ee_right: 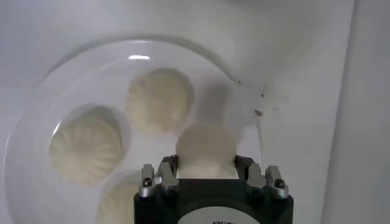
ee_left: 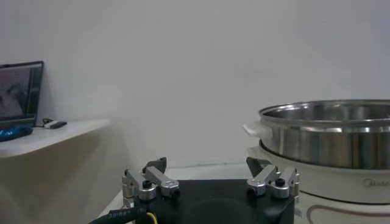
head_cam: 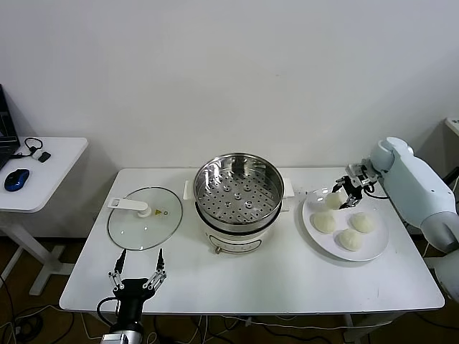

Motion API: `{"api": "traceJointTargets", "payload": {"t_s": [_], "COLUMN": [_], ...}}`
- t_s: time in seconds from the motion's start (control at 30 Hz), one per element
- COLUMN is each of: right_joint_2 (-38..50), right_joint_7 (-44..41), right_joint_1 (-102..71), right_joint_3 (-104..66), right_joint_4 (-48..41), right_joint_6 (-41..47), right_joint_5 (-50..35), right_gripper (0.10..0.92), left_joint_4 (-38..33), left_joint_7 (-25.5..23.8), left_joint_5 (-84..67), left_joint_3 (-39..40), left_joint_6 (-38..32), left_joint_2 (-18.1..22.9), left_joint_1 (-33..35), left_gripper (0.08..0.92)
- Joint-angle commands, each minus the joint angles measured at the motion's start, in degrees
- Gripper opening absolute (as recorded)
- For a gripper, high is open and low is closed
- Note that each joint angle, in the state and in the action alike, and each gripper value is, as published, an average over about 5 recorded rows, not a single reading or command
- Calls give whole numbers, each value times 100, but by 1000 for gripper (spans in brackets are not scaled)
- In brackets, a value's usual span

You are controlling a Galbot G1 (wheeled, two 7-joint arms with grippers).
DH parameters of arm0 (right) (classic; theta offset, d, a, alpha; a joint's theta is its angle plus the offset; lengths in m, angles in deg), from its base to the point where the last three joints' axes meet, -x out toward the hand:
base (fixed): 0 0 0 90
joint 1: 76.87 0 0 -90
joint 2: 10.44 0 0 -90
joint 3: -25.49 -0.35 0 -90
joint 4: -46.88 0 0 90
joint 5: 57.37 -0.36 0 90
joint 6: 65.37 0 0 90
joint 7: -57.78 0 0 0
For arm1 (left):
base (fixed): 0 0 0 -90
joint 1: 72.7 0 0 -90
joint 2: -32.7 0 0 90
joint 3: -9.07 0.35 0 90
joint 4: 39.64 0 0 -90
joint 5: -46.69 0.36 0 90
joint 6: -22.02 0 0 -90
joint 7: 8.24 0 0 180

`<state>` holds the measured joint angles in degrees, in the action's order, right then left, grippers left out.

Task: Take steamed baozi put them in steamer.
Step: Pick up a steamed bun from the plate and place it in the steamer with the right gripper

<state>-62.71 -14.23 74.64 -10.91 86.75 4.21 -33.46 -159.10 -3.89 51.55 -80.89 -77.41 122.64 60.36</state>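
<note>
Right claw (ee_right: 206, 173) clamped on small round white dough bun (ee_right: 205, 150) at flat white plate (head_cam: 379, 250); left claw (head_cam: 136, 271) parked near worktop (head_cam: 287, 279) edge, fingers apart.

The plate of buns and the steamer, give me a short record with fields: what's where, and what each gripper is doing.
plate: flat white plate on the white table, on the robot's right of the steamer
buns: four round white dough buns; three lie free on the plate, one is gripped
steamer: round shiny steel steamer pot, perforated tray bare, no bun inside
lid: round glass lid flat on the table, on the robot's left of the steamer
right gripper: shut on the far bun, over the plate
left gripper: open, idle at the near table edge
</note>
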Motion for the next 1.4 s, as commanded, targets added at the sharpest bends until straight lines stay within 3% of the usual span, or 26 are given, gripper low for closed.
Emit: {"api": "traceJointTargets", "payload": {"t_s": [0.03, 0.33, 0.67, 1.07, 1.4], "right_joint_2": [539, 733, -328, -2184, -2572], "right_joint_7": [-141, -212, -228, -182, -26], "right_joint_1": [723, 2380, 3947, 3426, 2634], "right_joint_3": [1118, 2759, 4029, 4071, 3796], "right_joint_4": [1373, 2366, 2329, 1241, 871], "right_joint_6": [-42, 69, -193, -820, -1351], "right_joint_5": [-943, -2252, -3009, -2270, -857], "right_gripper": [628, 628, 629, 634, 631], "left_joint_4": [-1, 2, -16, -39, -55], "left_joint_7": [0, 0, -1, 6, 7], "left_joint_5": [14, 32, 57, 45, 16], "left_joint_3": [10, 21, 45, 34, 19], "left_joint_6": [1, -1, -11, -23, -26], "left_joint_2": [8, -6, -8, -2, 5], "left_joint_1": [-3, 12, 26, 18, 1], "left_gripper": [823, 823, 823, 823, 823]}}
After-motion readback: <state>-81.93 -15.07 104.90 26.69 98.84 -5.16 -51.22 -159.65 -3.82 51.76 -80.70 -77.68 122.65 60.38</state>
